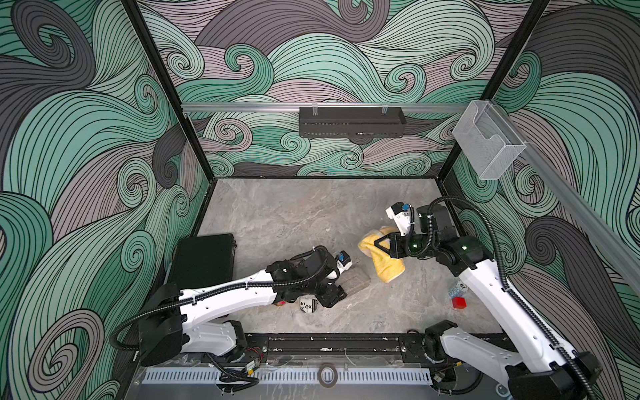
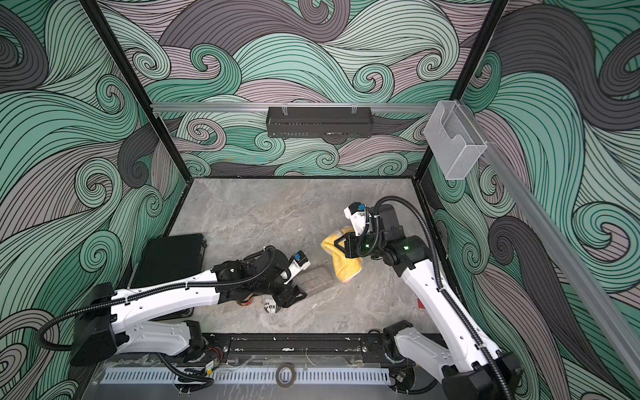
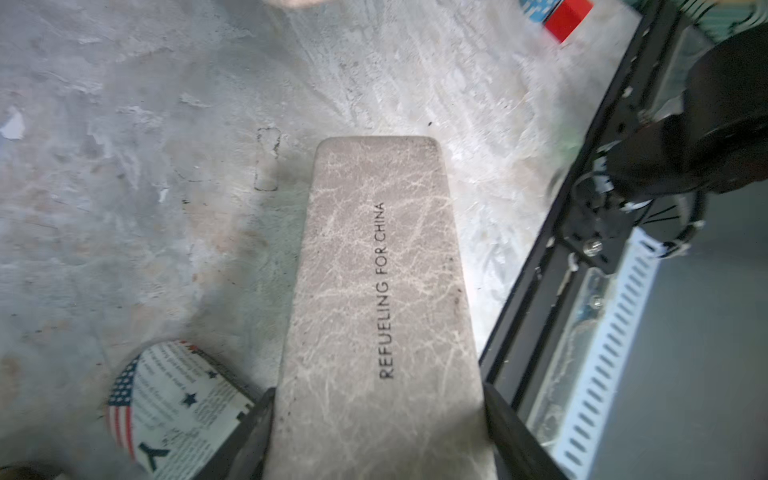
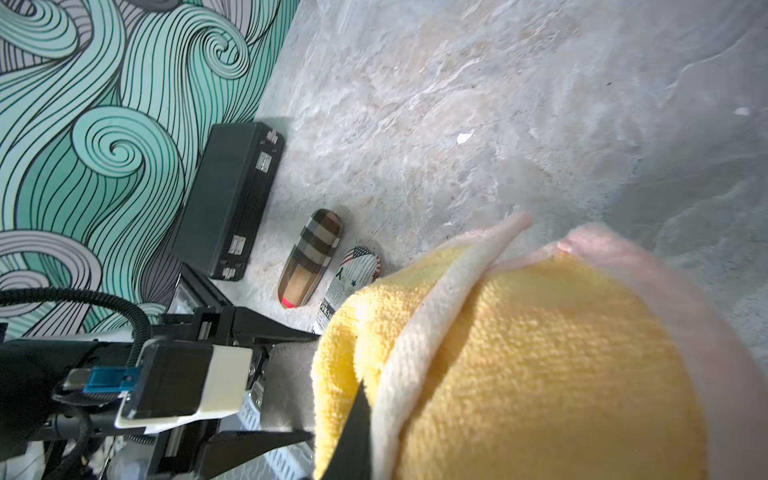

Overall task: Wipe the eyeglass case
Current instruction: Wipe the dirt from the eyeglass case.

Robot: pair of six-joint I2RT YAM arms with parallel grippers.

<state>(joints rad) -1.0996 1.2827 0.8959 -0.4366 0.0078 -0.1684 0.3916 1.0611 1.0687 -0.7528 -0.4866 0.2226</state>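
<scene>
Two grips: left gripper [image 3: 378, 419] clamps eyeglass case [image 3: 374, 270]; right gripper [image 1: 375, 246] clamps cloth [image 1: 388, 266], jaws mostly buried.

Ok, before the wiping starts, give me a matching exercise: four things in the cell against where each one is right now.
Things:
1. yellow cloth
2. red cube
3. eyeglass case
4. black box

Places:
A. one end between the fingers of the left gripper
B. loose on the table, beside the right arm
C. pinched in the right gripper
D. by the wall on the left gripper's side

Pairs: 1-C, 2-B, 3-A, 4-D.
</scene>
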